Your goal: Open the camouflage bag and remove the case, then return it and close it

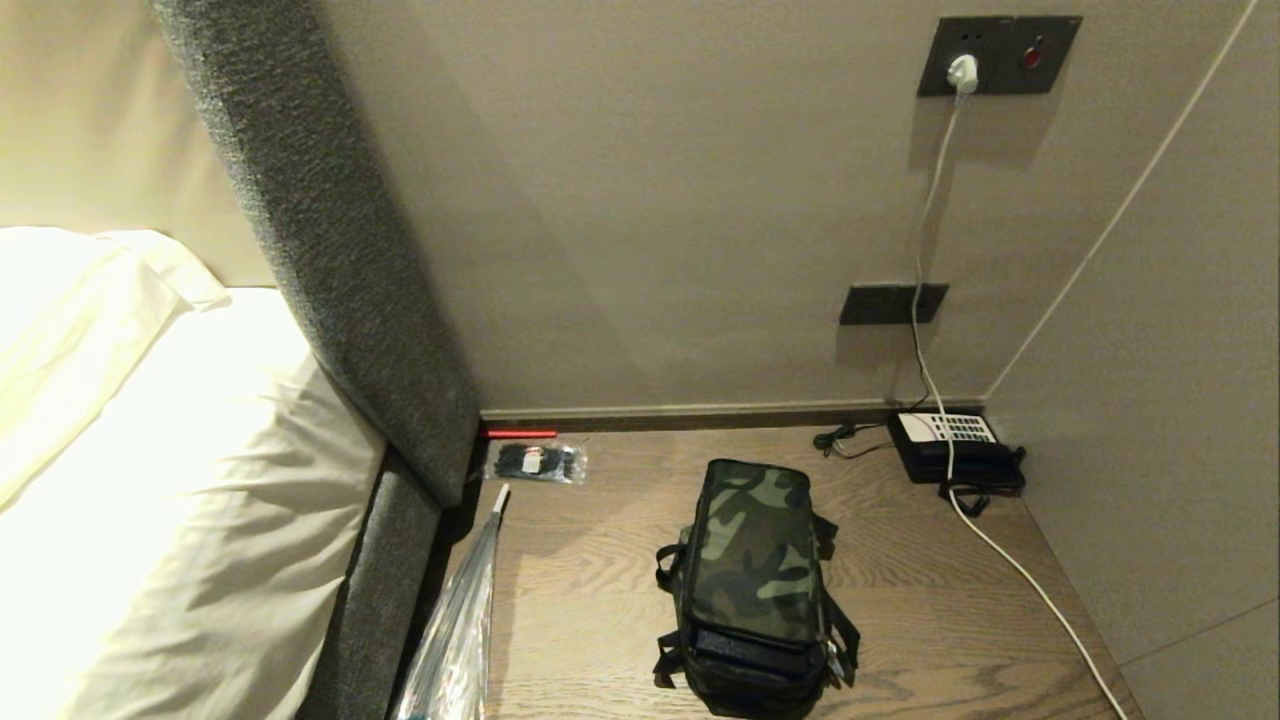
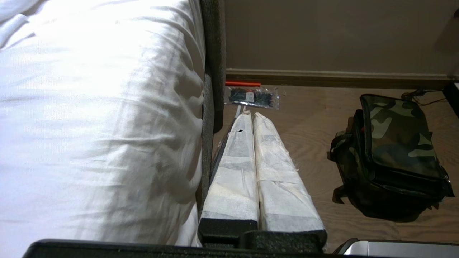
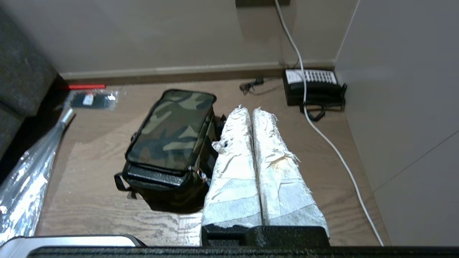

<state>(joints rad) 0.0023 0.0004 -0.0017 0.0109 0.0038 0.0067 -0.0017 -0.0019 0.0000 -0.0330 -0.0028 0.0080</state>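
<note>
Farthest left lies the bed with its white rumpled sheet and pillow (image 1: 150, 420), edged by a dark grey upholstered headboard panel (image 1: 330, 230) that slants up the beige wall. In the gap beside the bed frame a long crinkled clear-plastic-wrapped object (image 1: 460, 630) leans toward the wood-grain floor (image 1: 600, 580), and near the skirting sit a small clear packet of black items (image 1: 537, 462) and a short red strip (image 1: 520, 434). The left tool (image 2: 251, 116), its two fingers wrapped in pale tape, hangs above the floor by the bed edge with the fingers pressed together, holding nothing. Toward the middle of the floor stands the camouflage bag (image 1: 752, 580), a boxy soft bag with a green-brown-black top panel, black sides and straps; its lid lies flat and it looks zipped shut, well apart from both walls. The right tool (image 3: 251, 114), taped likewise, hovers just beside the bag with its fingers pressed together and empty. Farther right, in the corner, a black desk telephone with a white keypad (image 1: 950, 445) rests on the floor, and a white cable (image 1: 1020, 575) runs from a dark wall socket plate (image 1: 995, 55) down past it.
</note>
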